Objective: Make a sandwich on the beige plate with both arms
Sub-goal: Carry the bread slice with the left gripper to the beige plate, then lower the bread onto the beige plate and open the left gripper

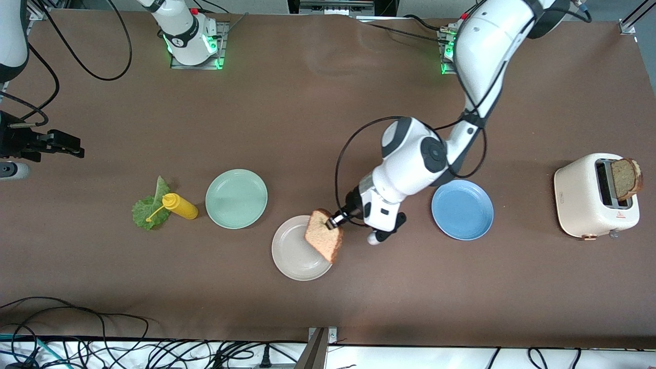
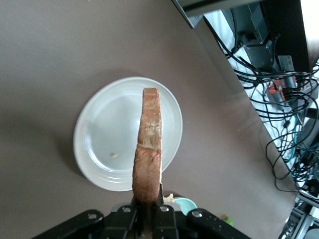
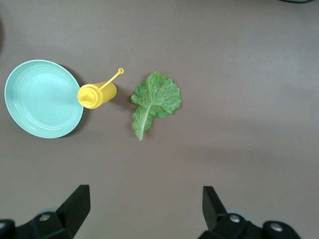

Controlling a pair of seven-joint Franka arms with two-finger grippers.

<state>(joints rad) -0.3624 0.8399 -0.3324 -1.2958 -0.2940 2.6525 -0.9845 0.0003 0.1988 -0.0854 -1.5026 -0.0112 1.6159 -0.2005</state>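
Note:
My left gripper is shut on a slice of brown bread and holds it tilted on edge over the rim of the beige plate. In the left wrist view the slice stands edge-on between the fingers of the left gripper, above the bare plate. A green lettuce leaf lies on the table toward the right arm's end. My right gripper waits open and holds nothing, above bare table beside the leaf. It shows at the front view's edge.
A yellow squeeze bottle lies between the leaf and a mint-green plate. A blue plate sits beside the left arm's wrist. A cream toaster at the left arm's end holds another bread slice.

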